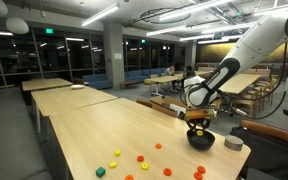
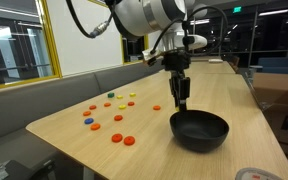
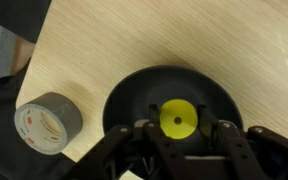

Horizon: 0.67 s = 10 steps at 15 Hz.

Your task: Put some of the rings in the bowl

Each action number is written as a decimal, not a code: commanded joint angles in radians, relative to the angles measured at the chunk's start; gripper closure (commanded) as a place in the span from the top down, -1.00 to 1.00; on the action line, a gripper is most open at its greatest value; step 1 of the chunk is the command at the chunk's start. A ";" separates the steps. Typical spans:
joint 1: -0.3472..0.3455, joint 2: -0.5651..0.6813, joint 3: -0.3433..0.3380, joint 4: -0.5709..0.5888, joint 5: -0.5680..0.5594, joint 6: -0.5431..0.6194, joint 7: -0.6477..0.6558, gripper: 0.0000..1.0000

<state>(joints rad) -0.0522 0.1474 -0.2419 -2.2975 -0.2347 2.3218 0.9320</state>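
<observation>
The black bowl [image 1: 200, 140] [image 2: 199, 130] [image 3: 174, 105] stands on the wooden table. My gripper [image 1: 196, 118] [image 2: 181, 101] [image 3: 179, 125] hangs just above the bowl. Its fingers are shut on the edges of a yellow ring [image 3: 178, 119] with a small centre hole, held flat over the bowl's inside. Orange and red rings [image 2: 117, 119] [image 1: 141, 157] lie scattered on the table away from the bowl, with a yellow one [image 1: 117, 153] among them.
A grey roll of tape [image 3: 46, 125] [image 1: 233, 143] lies beside the bowl near the table edge. A small green piece [image 1: 100, 171] lies among the rings. More tables and chairs stand behind.
</observation>
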 commanded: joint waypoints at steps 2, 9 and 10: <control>-0.063 0.046 -0.004 0.030 0.024 0.042 -0.013 -0.54; -0.077 0.155 0.023 0.152 0.120 0.064 -0.127 0.94; -0.072 0.164 0.031 0.172 0.130 0.068 -0.146 1.00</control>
<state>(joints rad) -0.1303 0.2674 -0.2318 -2.2033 -0.1455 2.3825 0.8519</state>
